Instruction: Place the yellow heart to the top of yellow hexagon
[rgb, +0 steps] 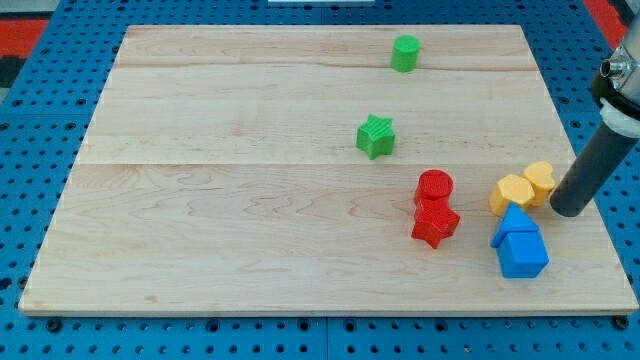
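1. At the wooden board's (250, 200) right edge, my tip (568, 211) stood at 3 o'clock of the yellow heart (539, 182), just beside it; the rod carried no pincer.
2. Yellow hexagon (510, 193) touched the heart at 8 o'clock; two blue blocks (519, 245) sat below, red cylinder (434, 186) and red star (435, 222) leftward.
3. Green star (376, 136) and green cylinder (405, 53) lay well apart, toward 10 o'clock.

The rod's tip (569, 209) rests just right of the yellow heart (539, 182), which touches the yellow hexagon (511, 193) on the wooden board (250, 200).
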